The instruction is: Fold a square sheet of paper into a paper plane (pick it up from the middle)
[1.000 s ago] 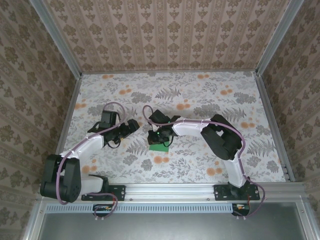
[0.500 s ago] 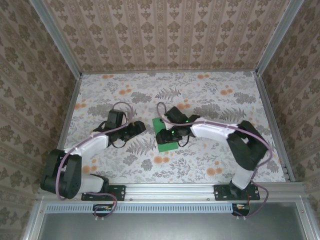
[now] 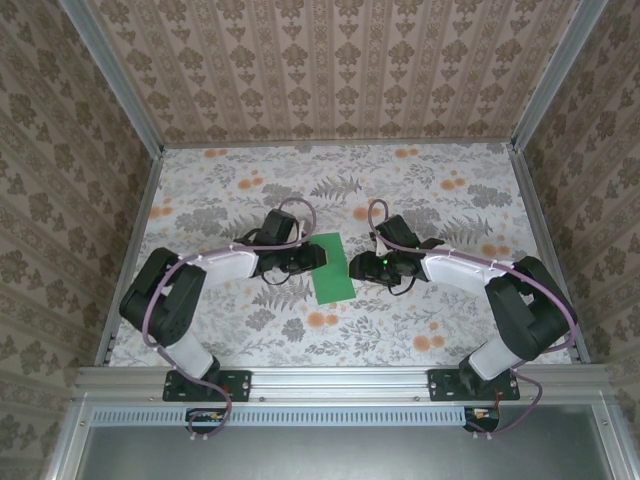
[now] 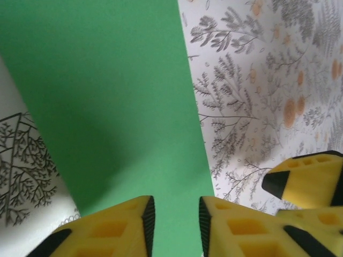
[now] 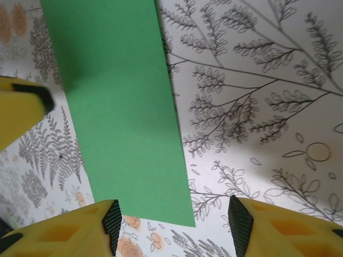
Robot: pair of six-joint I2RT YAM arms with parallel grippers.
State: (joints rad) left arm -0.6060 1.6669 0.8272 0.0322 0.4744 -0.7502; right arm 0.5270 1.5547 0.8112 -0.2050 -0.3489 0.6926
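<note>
The paper (image 3: 332,268) lies flat on the table (image 3: 450,200) between the two grippers, a thin, matte, bright green sheet; from above it reads as an oblong, longer than wide and slightly tilted, with straight edges and sharp corners.

In the left wrist view the left gripper (image 4: 174,206) has its fingers (image 4: 107,230) close together with a narrow slot between them; the fingers are blocky yellow plastic with hollow pockets, faced with black pads (image 4: 148,214). Green shows through the slot and the sheet (image 4: 107,107) spreads away from the tips, so they stand over its near edge; they are not clenched on it, and whether they touch it I cannot tell. A yellow, black-tipped finger of the other arm shows at the right.

In the right wrist view the right gripper (image 5: 175,211) is spread wide, released, holding nothing; its black pads (image 5: 112,219) are finely ribbed. A corner of the sheet (image 5: 118,107) lies between and just ahead of the tips.

From above, the left gripper (image 3: 312,256) meets the paper's left long edge and the right gripper (image 3: 356,268) stands just beside its right edge; white-shelled arms with black joints and looping purple cables (image 3: 290,205) reach back to a ribbed metal rail (image 3: 350,380). The table cover is pale, printed with grey ferns and orange blossoms; the walls (image 3: 330,60) carry beige damask stripes.
</note>
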